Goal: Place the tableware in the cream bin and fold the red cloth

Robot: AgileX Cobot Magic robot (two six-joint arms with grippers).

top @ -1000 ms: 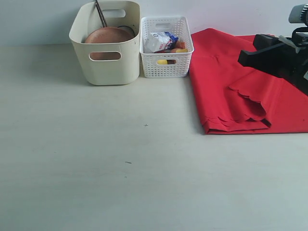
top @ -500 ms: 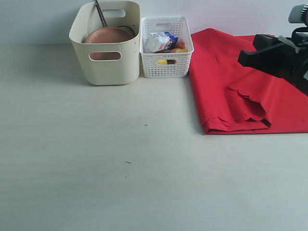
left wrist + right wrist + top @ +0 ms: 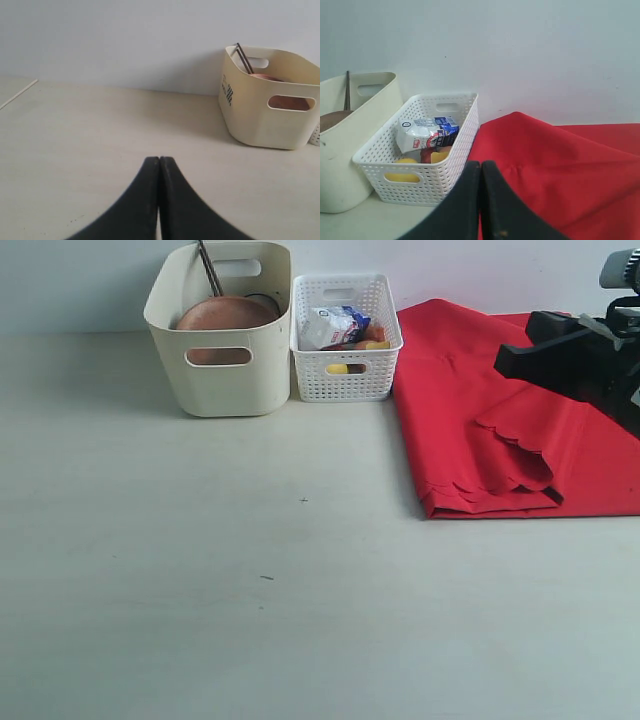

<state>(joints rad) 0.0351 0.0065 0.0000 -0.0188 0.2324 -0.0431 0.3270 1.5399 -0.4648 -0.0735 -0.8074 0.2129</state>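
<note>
Red cloth beneath right tool

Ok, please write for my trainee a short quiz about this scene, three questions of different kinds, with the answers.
1. True or false: the round brown plate sits inside the cream bin.
2. Where is the red cloth? A) inside the cream bin; B) on the table, partly folded; C) draped over the cream bin.
3. Fill in: the left gripper and the right gripper are both ____.
Key: 1 true; 2 B; 3 shut.
</note>
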